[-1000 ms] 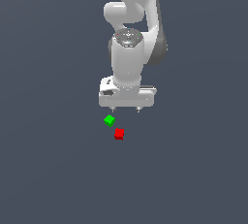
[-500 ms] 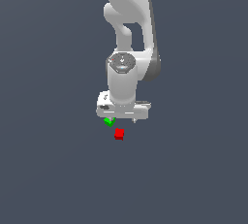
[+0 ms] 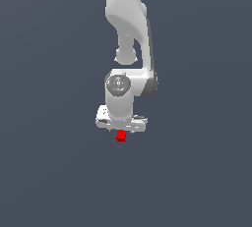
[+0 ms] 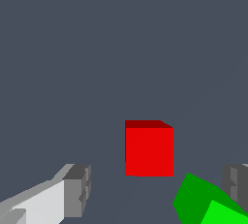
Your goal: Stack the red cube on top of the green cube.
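Note:
In the exterior view the white gripper (image 3: 121, 127) hangs low over the floor, and the red cube (image 3: 120, 136) shows just below its hand. The hand hides the green cube in that view. The wrist view shows the red cube (image 4: 148, 148) resting on the floor beyond the fingertips, untouched. The green cube (image 4: 208, 203) lies rotated next to it, close to one grey finger (image 4: 237, 182). The other finger (image 4: 77, 191) stands far off on the opposite side. The gripper (image 4: 157, 189) is open and holds nothing.
The white arm (image 3: 130, 24) rises straight above the gripper. A plain dark grey floor (image 3: 49, 172) surrounds the cubes, with no other objects in view.
The arm has come down and the gripper has dropped toward the cubes. The green cube, visible beside the hand earlier, is now covered by it in the exterior view. Neither cube has moved.

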You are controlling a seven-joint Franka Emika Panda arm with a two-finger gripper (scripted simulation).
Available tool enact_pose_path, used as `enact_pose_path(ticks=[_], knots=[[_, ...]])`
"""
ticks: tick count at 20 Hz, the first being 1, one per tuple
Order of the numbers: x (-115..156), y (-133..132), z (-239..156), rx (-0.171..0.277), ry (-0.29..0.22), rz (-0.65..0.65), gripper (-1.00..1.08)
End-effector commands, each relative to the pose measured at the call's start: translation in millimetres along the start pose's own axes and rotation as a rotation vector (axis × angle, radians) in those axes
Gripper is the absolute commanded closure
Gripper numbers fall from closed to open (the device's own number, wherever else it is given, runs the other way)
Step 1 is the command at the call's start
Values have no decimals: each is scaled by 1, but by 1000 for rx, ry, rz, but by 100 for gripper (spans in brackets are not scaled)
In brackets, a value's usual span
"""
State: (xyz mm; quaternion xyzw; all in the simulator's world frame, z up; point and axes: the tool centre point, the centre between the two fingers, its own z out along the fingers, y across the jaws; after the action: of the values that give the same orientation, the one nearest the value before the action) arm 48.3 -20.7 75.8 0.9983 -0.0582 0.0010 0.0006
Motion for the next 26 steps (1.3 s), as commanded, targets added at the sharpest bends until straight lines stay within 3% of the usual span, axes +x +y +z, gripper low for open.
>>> enact_pose_path(ticks=[1, 14, 26], knots=[[3, 1, 6, 1, -2, 8, -92], [3, 2, 10, 1, -3, 9, -92], [2, 2, 56, 1, -2, 8, -92]])
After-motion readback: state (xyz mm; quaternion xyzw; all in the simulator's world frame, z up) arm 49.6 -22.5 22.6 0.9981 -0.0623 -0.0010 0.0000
